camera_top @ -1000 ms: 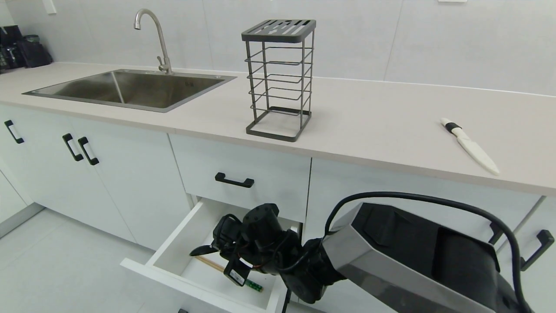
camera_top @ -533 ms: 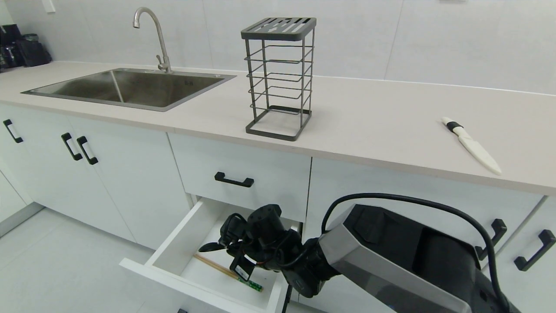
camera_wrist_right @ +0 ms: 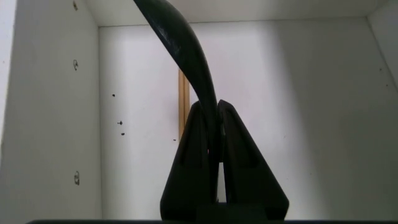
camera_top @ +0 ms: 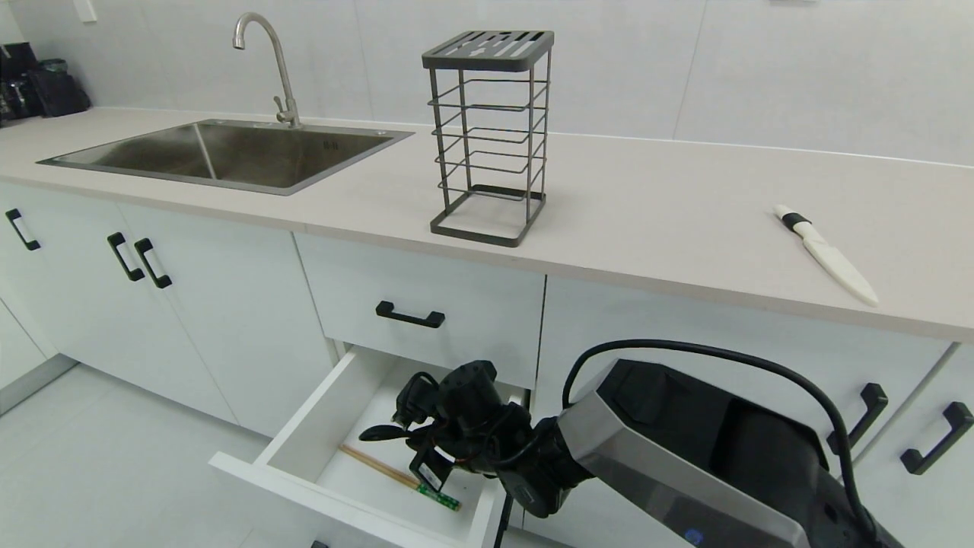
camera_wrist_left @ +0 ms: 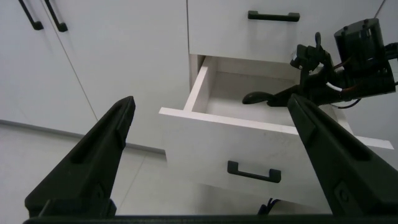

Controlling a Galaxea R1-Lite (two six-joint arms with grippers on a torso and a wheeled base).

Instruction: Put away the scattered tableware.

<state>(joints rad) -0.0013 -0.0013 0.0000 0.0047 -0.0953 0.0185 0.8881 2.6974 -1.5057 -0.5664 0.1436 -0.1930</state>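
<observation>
We hold a black spoon [camera_top: 379, 433] clamped in our right gripper [camera_wrist_right: 211, 112] over the open drawer [camera_top: 300, 426], where chopsticks [camera_top: 377, 464] already lie. Our left gripper [camera_wrist_left: 210, 106] hangs spread and empty, and a knife [camera_top: 825, 255] on the counter [camera_top: 647, 213] is left to stow.

You have a steel sink [camera_top: 251, 156] set into the counter [camera_top: 670, 213] toward its left end, with a curved faucet [camera_top: 283, 76] standing at the sink's back edge. Some dark items [camera_top: 46, 87] sit in the counter's far left corner by the wall. Below the counter's front edge you see white cabinet doors [camera_top: 228, 320] with black bar handles [camera_top: 141, 262] under the sink, a shut drawer front [camera_top: 472, 304] with a black handle in the middle, and more black handles [camera_top: 936, 438] at the right.
</observation>
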